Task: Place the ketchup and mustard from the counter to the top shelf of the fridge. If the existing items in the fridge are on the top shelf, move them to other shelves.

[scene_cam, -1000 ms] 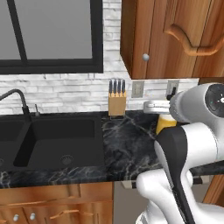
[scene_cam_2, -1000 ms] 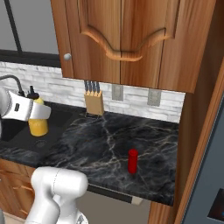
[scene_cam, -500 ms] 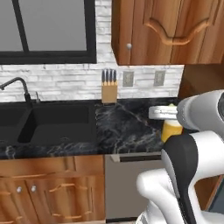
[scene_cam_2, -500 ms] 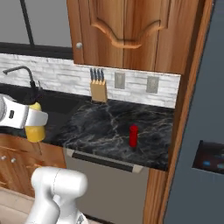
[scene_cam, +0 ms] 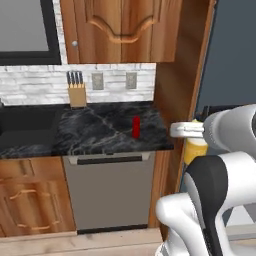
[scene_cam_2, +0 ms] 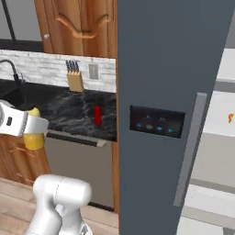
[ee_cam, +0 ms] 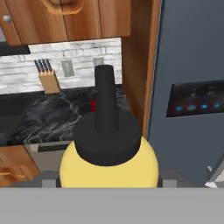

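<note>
The tall dark blue-grey fridge (scene_cam_2: 170, 92) stands with its door swung out, pale grey shelves (scene_cam_2: 215, 133) showing past it; swinging the arm wide could knock that door. The black marble-look counter (scene_cam: 100, 130) holds the slim red ketchup bottle (scene_cam: 136, 127), which awaits its turn. The gripper (ee_cam: 109, 186) is clenched around the stubby yellow mustard bottle (ee_cam: 109, 164), carried off the counter; a loose hold could drop it.
</note>
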Motion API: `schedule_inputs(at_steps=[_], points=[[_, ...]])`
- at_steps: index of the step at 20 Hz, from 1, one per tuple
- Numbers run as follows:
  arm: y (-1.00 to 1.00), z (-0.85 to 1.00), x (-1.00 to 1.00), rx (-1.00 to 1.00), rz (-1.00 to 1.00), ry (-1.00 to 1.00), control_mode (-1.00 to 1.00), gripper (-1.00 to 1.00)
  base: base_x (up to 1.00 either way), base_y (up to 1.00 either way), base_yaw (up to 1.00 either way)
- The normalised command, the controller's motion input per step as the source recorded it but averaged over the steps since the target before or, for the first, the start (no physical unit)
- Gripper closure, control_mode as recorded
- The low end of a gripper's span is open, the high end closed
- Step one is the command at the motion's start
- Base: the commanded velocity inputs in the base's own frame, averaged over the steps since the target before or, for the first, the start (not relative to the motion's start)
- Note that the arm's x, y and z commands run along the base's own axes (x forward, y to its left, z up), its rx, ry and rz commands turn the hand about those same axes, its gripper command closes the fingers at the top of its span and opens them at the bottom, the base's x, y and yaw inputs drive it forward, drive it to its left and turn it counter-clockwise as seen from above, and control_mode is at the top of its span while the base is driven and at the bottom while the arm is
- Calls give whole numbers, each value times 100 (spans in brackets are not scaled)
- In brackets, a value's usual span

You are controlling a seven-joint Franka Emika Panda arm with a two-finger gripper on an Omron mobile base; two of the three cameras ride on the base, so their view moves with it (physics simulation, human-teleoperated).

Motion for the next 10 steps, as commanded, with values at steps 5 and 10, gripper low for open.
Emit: schedule_inputs(at_steps=[5,10], points=[[0,0,0,0,0,0,100,100,-17,-100,-2],[0,0,0,0,0,0,100,100,-2,-100,0]])
